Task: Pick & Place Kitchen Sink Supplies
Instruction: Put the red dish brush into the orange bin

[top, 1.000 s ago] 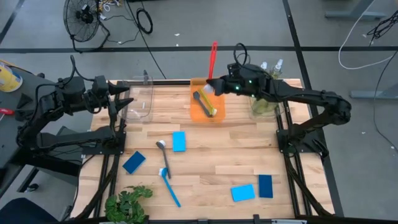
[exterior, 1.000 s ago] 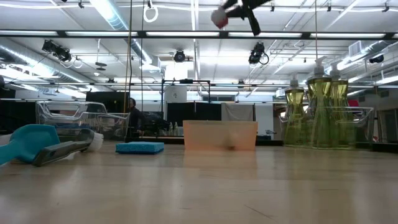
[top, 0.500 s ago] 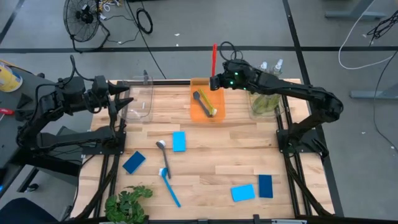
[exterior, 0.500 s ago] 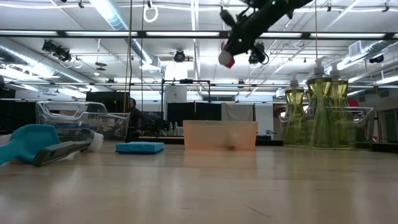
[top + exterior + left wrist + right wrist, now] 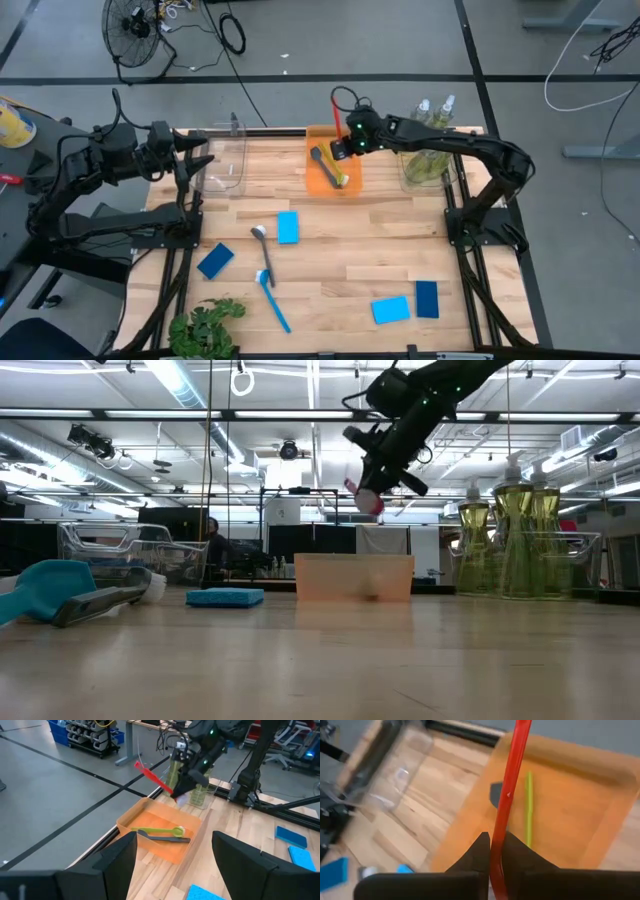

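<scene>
**Red brush over orange tray: release risks and clearances**

Right gripper (image 5: 350, 143) above orange tray (image 5: 318, 182), fingers (image 5: 475, 857) pinched tight on red brush (image 5: 509, 795); handle tilted out past tray's far wall, head end down by the claw.

Risks:
- long handle overhanging far rim (image 5: 131, 815); if let go at this tilt, likely to tip over the wall and off table's far edge;
- yellow-green brush (image 5: 155, 830) and black brush (image 5: 164, 838) already crosswise in tray; landing on them could leave red brush propped on the rim;
- height above tray floor hard to judge, possibly a drop rather than a placement.

Room:
- pump bottles (image 5: 512, 535) just beside tray, on the right arm's side; little swing room there;
- clear bin (image 5: 222, 163) on other side, open wood between;
- left gripper (image 5: 190, 150) parked by that bin, fingers spread, empty.
</scene>
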`<state>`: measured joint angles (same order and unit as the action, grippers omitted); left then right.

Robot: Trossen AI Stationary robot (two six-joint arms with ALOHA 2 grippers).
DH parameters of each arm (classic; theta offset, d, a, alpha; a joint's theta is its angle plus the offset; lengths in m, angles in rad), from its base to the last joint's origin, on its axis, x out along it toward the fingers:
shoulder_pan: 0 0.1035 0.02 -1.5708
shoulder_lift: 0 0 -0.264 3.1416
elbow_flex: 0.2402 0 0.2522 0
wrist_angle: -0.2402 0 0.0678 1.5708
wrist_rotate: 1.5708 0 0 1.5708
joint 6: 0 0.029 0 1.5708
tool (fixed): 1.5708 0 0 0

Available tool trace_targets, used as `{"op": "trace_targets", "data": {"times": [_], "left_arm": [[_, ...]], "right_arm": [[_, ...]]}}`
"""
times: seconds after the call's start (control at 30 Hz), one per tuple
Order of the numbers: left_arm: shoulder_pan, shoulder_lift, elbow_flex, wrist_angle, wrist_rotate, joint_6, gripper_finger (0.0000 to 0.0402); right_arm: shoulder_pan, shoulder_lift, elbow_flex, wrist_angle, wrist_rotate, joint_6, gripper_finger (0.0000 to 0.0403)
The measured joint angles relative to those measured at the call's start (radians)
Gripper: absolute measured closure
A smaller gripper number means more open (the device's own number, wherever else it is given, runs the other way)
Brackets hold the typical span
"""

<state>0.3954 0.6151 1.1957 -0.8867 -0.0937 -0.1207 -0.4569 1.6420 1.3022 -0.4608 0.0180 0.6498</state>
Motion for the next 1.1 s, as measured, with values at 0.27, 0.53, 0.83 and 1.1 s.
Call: {"op": "trace_targets", "data": {"times": [0.27, 0.53, 0.83, 1.1], "left_arm": [[0.0, 0.0, 0.0, 0.0, 0.0, 0.0, 0.0138], [0.0, 0.0, 0.0, 0.0, 0.0, 0.0, 0.0138], [0.0, 0.0, 0.0, 0.0, 0.0, 0.0, 0.0138], [0.0, 0.0, 0.0, 0.0, 0.0, 0.0, 0.0138]], "right_arm": [[-0.011, 0.077, 0.0, -0.024, -0.009, -0.025, 0.0378], [-0.014, 0.148, 0.0, -0.071, -0.009, -0.06, 0.0378], [-0.014, 0.187, 0.0, -0.096, -0.003, -0.057, 0.0378], [-0.014, 0.186, 0.0, -0.095, -0.001, -0.057, 0.0348]]}}
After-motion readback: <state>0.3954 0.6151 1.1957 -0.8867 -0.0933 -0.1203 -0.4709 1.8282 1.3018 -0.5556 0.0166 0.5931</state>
